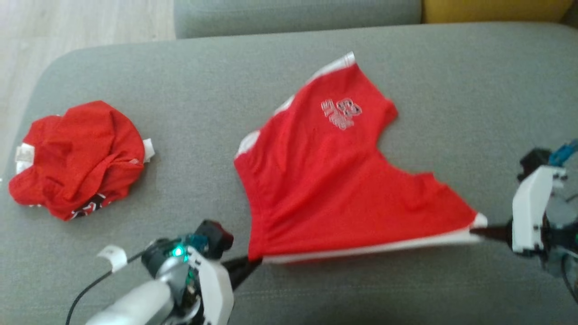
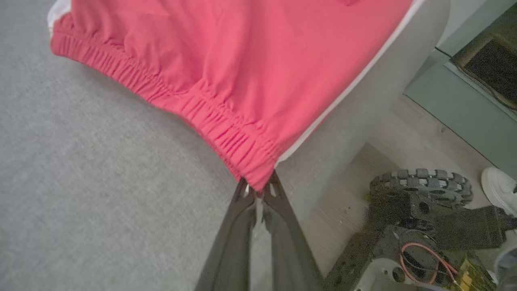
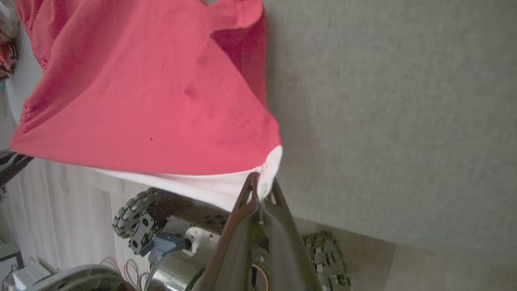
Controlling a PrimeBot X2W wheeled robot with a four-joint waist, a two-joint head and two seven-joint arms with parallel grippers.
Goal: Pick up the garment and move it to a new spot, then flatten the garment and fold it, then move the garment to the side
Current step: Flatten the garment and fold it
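Note:
Red shorts [image 1: 334, 180] with white side stripes and a small white logo are stretched over the grey sofa seat [image 1: 203, 90], held taut along their near edge. My left gripper [image 1: 255, 261] is shut on the elastic waistband corner [image 2: 258, 178]. My right gripper [image 1: 474, 231] is shut on the white-trimmed leg corner [image 3: 268, 178]. The far leg with the logo lies flat toward the back of the seat.
A second red garment [image 1: 76, 158] lies crumpled at the seat's left end. A grey backrest [image 1: 293, 16] and a yellow cushion [image 1: 492, 9] run along the back. Past the seat's near edge are my wheeled base [image 2: 420, 202], wooden floor and a white shoe [image 2: 499, 190].

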